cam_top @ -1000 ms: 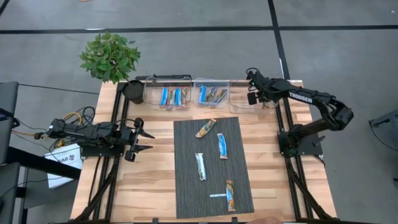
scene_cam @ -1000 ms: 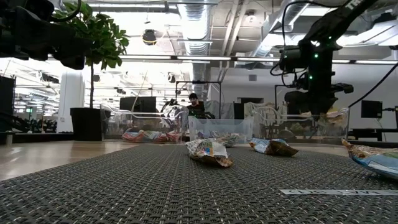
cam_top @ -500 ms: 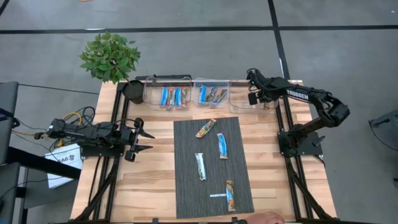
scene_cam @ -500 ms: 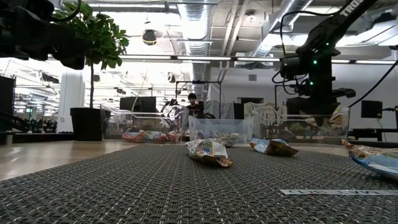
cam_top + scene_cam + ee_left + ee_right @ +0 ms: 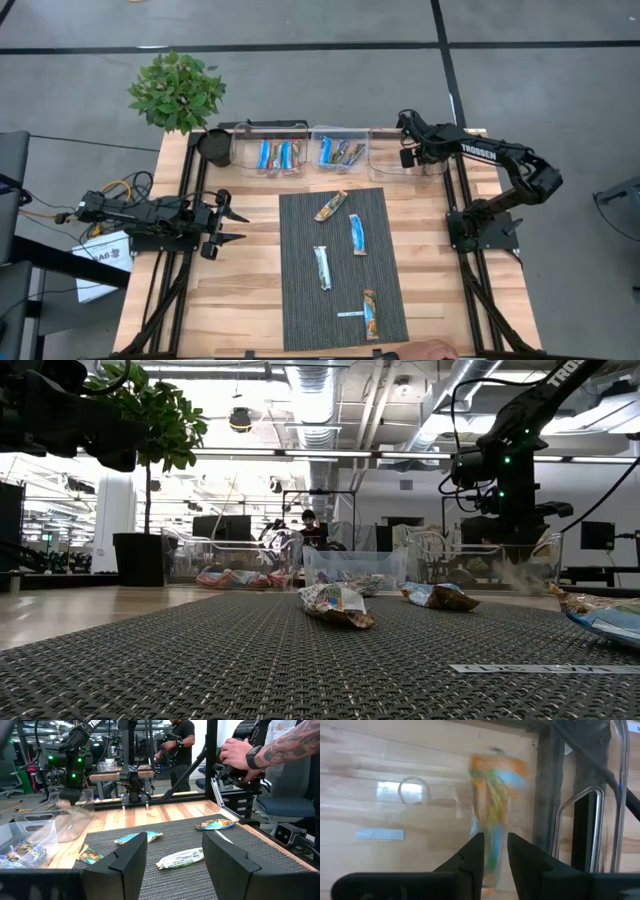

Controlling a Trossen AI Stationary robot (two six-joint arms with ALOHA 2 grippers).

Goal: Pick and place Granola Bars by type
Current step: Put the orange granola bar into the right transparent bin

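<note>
1. Orange-and-blue wrapper: a granola bar (image 5: 495, 795) shows blurred just past the right gripper (image 5: 494, 851), whose fingers are slightly parted, over the right-hand clear bin (image 5: 393, 152).
2. Whether the fingers grip the bar, I cannot tell.
3. Four bars (image 5: 357, 234) lie on the dark mat (image 5: 296, 300); others fill the two other bins (image 5: 271, 148).
4. Left gripper (image 5: 232, 226) waits open at the table's left side.
</note>
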